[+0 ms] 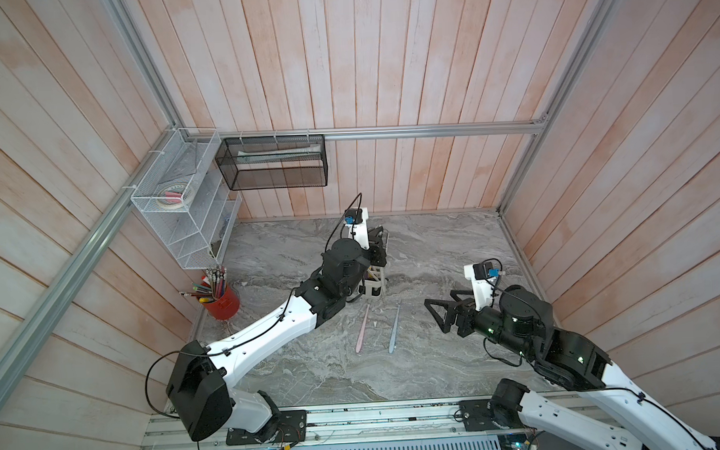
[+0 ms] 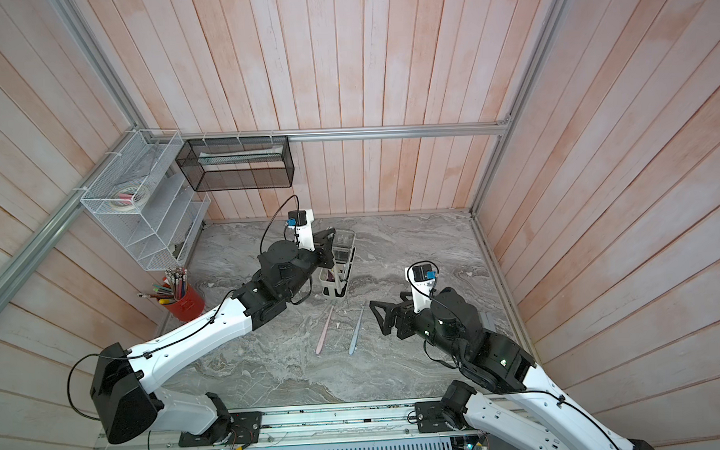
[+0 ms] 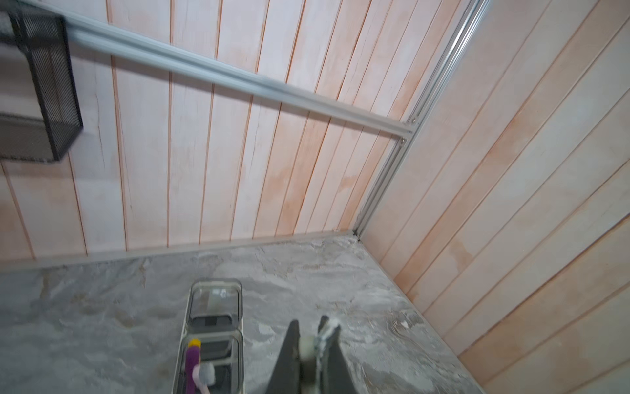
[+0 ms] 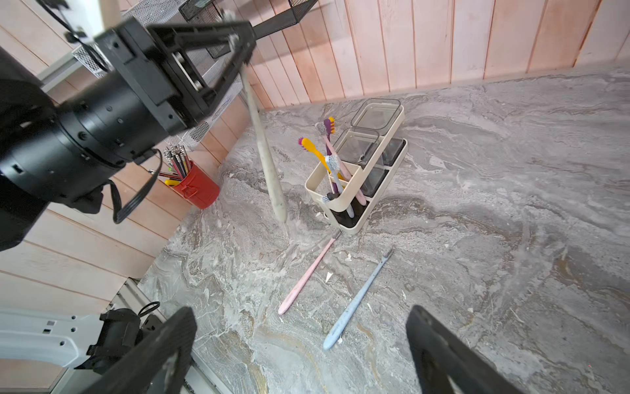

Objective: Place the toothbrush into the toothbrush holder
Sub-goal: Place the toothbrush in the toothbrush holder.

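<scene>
Table (image 4: 477, 204): grey marble. Right gripper (image 4: 301, 312): jaws wide apart, empty. Left gripper (image 4: 238, 37): clamped on the toothbrush (image 4: 264, 150) at its head end, handle hanging down. Holder (image 4: 341, 198): upright, several brushes inside. The toothbrush hangs just beside it, outside. Pink brush (image 4: 309, 273) and blue brush (image 4: 360, 296) lie flat in front.
</scene>
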Robot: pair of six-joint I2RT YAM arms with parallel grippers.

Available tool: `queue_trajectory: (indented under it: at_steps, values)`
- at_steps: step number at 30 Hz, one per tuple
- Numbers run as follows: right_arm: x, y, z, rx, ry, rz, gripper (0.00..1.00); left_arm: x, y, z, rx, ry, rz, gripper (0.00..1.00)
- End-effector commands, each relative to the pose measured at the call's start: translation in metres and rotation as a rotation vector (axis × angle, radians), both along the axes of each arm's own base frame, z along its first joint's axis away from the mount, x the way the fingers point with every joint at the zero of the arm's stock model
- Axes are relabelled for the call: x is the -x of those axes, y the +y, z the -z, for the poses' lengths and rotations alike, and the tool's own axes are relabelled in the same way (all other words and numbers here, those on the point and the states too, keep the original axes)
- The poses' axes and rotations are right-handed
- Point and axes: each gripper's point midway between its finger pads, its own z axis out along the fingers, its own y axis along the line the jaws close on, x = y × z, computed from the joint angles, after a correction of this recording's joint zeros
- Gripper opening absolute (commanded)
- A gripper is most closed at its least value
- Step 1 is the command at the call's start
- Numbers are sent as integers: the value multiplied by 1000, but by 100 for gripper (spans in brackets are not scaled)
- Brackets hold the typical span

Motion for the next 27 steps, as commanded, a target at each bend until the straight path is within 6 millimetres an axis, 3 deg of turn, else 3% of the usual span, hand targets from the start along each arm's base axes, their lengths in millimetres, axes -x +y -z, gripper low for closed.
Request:
queue_trajectory:
  at_steps: [1,6,18,27]
  values:
    - [-1,-5,17,53,1,14,98,0,17,-39,-55,-265,-94,0]
    - [0,0,27,50,-6,-13,98,-2,21,-35,-54,-375,-148,0]
    - [-4,8,44,58,-35,-35,98,-20,18,25,-4,-396,-226,0]
    - [-6,14,53,63,-39,-53,98,-31,14,41,-32,-471,-298,0]
